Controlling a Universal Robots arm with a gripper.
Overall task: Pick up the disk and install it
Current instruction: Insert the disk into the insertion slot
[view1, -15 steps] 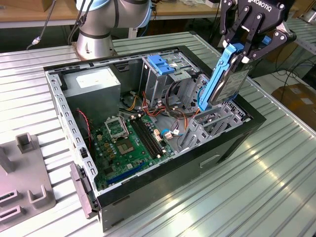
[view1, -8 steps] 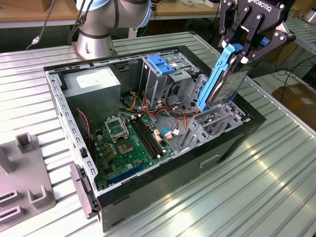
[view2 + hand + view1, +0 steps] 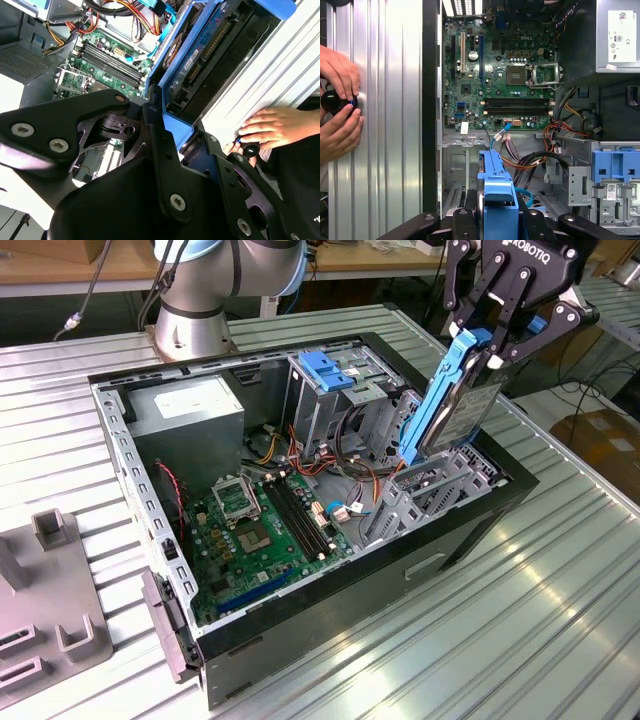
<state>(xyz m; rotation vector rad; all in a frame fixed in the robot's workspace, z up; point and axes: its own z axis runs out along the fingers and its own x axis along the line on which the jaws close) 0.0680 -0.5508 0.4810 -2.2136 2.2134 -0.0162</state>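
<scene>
**Disk held tilted over the open computer case**

The arm comes in at the upper right of the exterior view. Its gripper (image 3: 492,340) points down, with its fingers clamped on the top end of the disk (image 3: 455,410) at the blue rail. The disk hangs steeply tilted, nearly upright. Its lower end dips below the rim of the computer case (image 3: 450,540) at the exterior view's right, next to a metal drive cage (image 3: 420,490). Whether it touches the cage cannot be told.

The case lies open on the ribbed metal table (image 3: 520,640). Inside it are:
- a green motherboard (image 3: 260,525) in the middle
- a grey power supply (image 3: 190,405) toward the upper left
- bundles of coloured cables (image 3: 300,455)
- a blue bracket (image 3: 325,370) on top of a second cage

In the first wrist view a person's hands (image 3: 340,70) hold a black knob (image 3: 334,100) on the table, just beside the case.
</scene>
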